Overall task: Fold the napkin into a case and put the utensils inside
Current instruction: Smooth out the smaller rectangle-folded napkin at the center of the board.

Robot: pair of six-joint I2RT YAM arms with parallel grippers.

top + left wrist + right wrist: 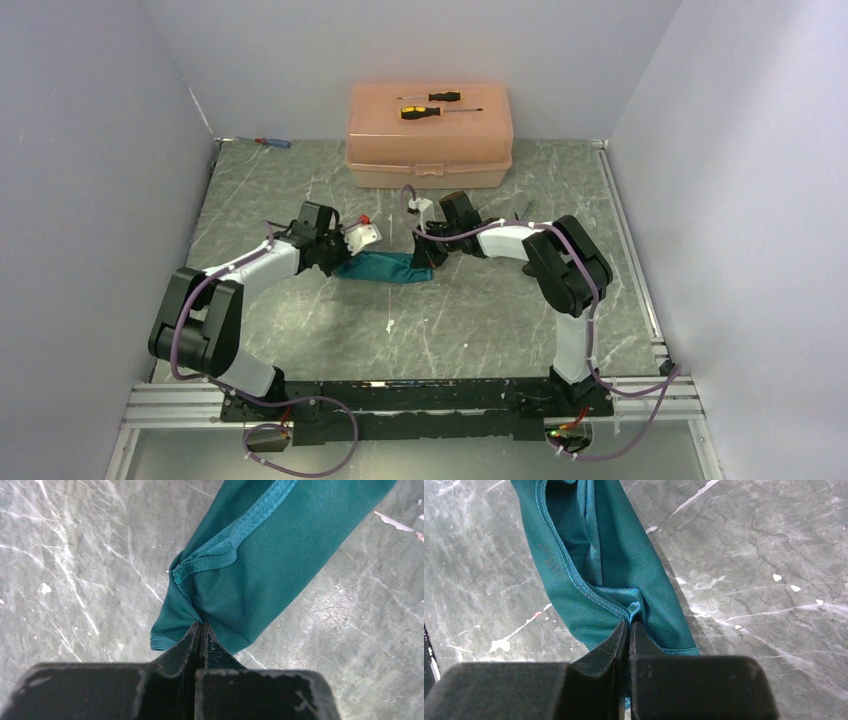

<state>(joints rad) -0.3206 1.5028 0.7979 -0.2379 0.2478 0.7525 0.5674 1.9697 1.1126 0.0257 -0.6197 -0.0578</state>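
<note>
The teal napkin (385, 268) lies as a long narrow folded case on the grey marbled table between my two arms. My left gripper (201, 625) is shut on the napkin (260, 555) at its left end, pinching the cloth just below a bunched hem. My right gripper (629, 622) is shut on the napkin (624, 565) at its right end, where the stitched edge gathers between the fingertips. In the top view the left gripper (340, 262) and the right gripper (425, 258) sit at the strip's two ends. The utensils are partly hidden by my right arm.
A peach plastic box (430, 160) stands at the back of the table with two yellow-and-black screwdrivers (425, 105) on its lid. A small red-and-blue screwdriver (272, 142) lies at the back left corner. Grey walls close in the left, back and right sides.
</note>
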